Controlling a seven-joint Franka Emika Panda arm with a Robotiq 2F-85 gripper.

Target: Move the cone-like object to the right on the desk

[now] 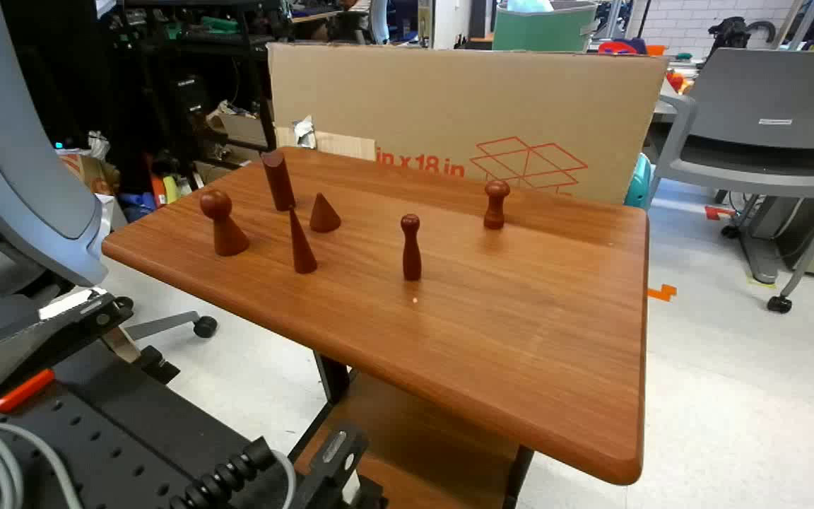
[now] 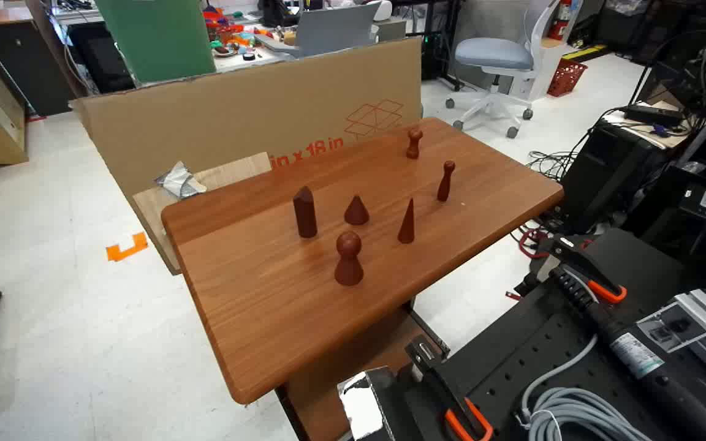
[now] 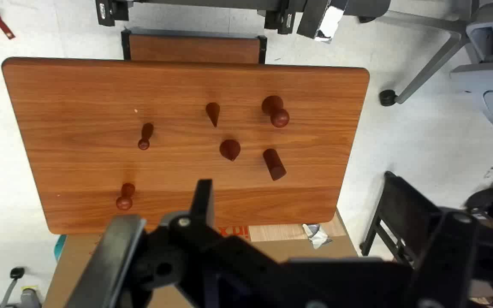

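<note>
The cone-like object, a slim reddish-brown wooden cone, stands upright on the desk in both exterior views [image 1: 302, 251] [image 2: 407, 226]. The wrist view shows it from above [image 3: 213, 113]. The desk is a glossy reddish-brown tabletop [image 1: 520, 339], also seen in the other views [image 2: 249, 331] [image 3: 79, 90]. My gripper [image 3: 325, 203] shows only in the wrist view, at the bottom. Its fingers are wide apart with nothing between them. It is high above the desk and well away from the cone-like object.
Near the cone-like object stand a wider brown cone [image 1: 325, 214], a slanted-top cylinder [image 1: 279, 182] and a ball-topped cone [image 1: 226, 230]. Two knob-topped pegs [image 1: 412, 249] [image 1: 495, 206] stand farther along the desk. A cardboard sheet [image 1: 449, 106] rises behind the desk's far edge.
</note>
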